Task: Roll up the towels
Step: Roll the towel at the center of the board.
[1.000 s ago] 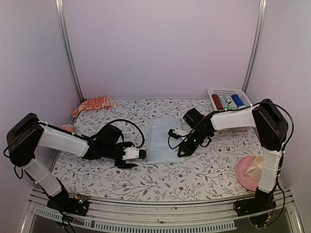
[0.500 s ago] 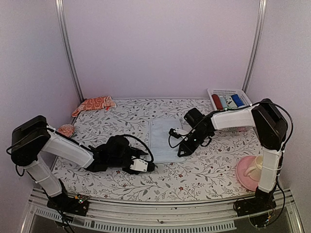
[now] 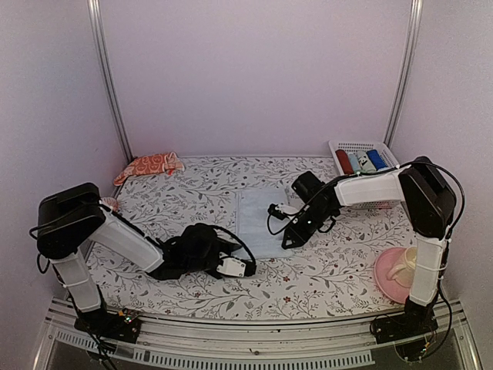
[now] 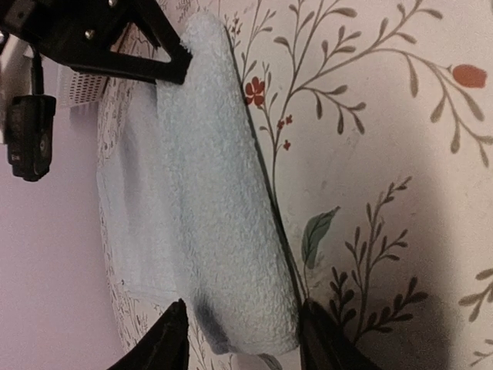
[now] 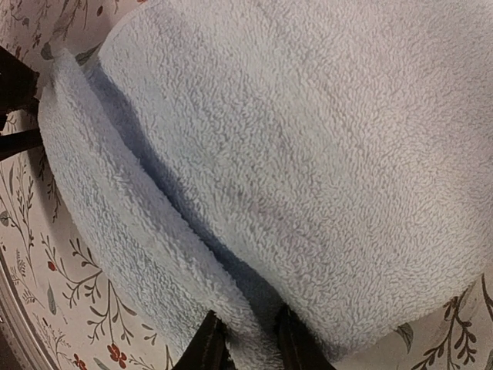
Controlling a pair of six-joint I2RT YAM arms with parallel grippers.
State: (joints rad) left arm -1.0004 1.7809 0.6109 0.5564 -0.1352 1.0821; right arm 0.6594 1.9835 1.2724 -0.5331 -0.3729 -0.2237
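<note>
Two towels to roll, but only dealing w/ the blue towel [image 3: 256, 220] rn — sits flat mid way across the table [image 3: 331, 270] w/ its near edge looking doubled into a thick lip. Can spot the orange towel [image 3: 150, 164] crumpled far back-left, well apart, prob next in line. Got the right gripper [image 5: 246, 351] part open around that lip at the near-right corner — stops the fold flopping open. Got the left gripper [image 4: 243, 347] straddling the near-left corner, jaws parted w/ cloth between, not squeezing afaict. Makes sense imo: need both ends held level for a straight roll. Looks barely started.
</note>
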